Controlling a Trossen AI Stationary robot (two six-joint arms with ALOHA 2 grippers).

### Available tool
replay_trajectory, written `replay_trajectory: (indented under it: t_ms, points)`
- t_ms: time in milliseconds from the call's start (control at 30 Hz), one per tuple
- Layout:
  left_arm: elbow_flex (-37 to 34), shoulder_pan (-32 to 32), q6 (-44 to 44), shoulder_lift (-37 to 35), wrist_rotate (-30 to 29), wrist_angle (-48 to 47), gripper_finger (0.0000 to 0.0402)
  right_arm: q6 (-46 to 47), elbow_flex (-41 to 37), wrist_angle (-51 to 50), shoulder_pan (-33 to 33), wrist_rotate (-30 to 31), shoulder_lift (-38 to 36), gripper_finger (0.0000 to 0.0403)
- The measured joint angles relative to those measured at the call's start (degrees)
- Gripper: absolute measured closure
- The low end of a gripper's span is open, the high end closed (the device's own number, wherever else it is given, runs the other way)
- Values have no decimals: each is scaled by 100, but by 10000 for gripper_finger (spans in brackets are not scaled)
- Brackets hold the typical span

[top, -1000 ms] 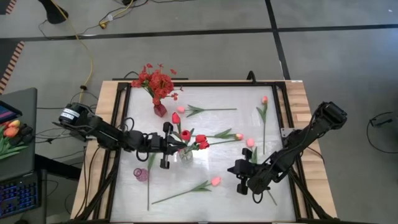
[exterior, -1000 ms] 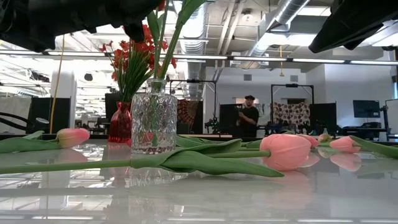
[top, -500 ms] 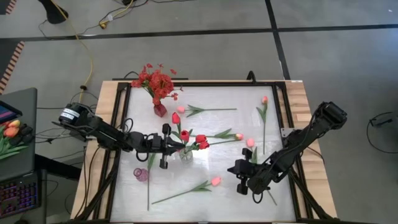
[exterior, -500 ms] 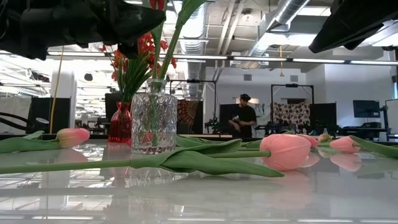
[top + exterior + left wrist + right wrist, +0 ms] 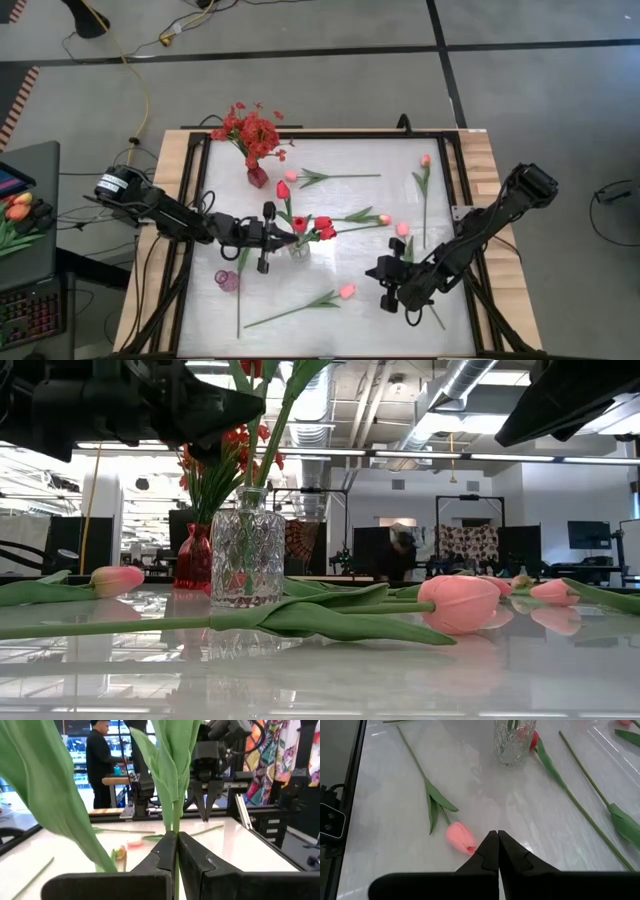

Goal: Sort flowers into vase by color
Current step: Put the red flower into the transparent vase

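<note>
Left claw (image 5: 270, 237) lowered toward clear vase (image 5: 298, 247); stem hidden between fingers.

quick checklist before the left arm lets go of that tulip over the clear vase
1. Left pincer shut on the green stem: ok.
2. Clear vase upright: ok.
3. Vase contents match: red tulips in it: ok.
4. Stem end inside the vase mouth: cannot tell.
5. Right pincer shut, empty, clear of the vase, above a pink tulip: ok.
6. Small pink vase free for pink tulips: ok.
</note>
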Motion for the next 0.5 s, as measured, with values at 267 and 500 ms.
replay_trajectory:
  t_ms: [267,500]
  points:
    - [0,0,-80,0,110,-285,394,-7,-2,-11,-109,-240,0,375]
    - [0,0,-97,0,144,-349,324,-85,-2,-39,-135,-260,0,375]
